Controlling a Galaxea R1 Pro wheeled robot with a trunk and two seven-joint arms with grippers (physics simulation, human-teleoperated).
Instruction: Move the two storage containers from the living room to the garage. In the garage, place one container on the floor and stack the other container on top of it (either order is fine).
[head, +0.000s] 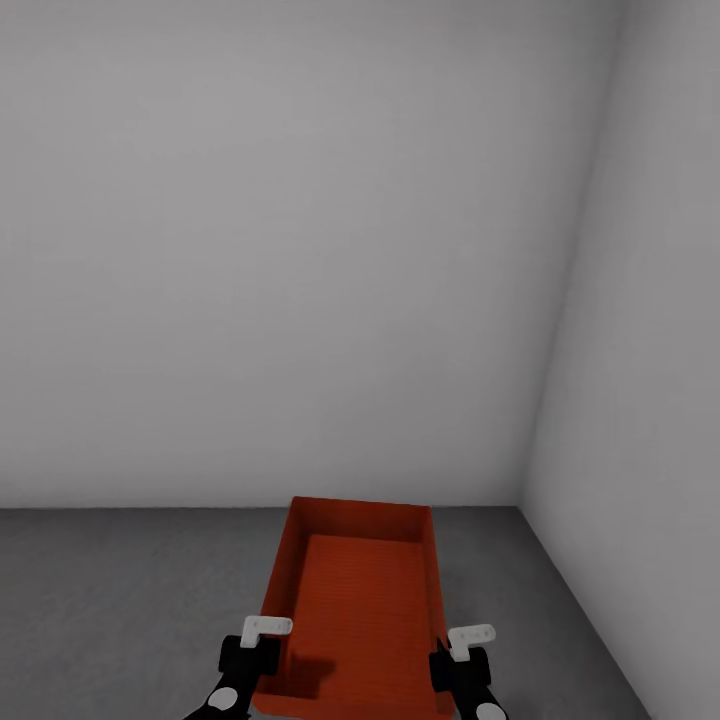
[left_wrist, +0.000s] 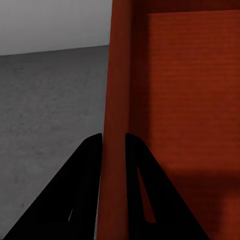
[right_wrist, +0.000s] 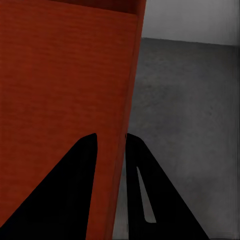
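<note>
Garage corner: plain grey walls (head: 300, 250), concrete floor (head: 120, 600). One container (head: 360, 600) held out front near the corner, open top up, empty. Left gripper (left_wrist: 114, 145) pinches the left side wall, one finger inside, one outside; right gripper (right_wrist: 111, 145) likewise clamps the right wall. Step in hand, likely: setting this box down. Next: lower level, both arms together, then release.

We see two black arm ends, each carrying a small white bracket on top. The left gripper (head: 262, 640) and right gripper (head: 455, 648) have matte black, wedge-shaped fingers (left_wrist: 82, 190) tapering to narrow tips, each with a thin pale slot.
</note>
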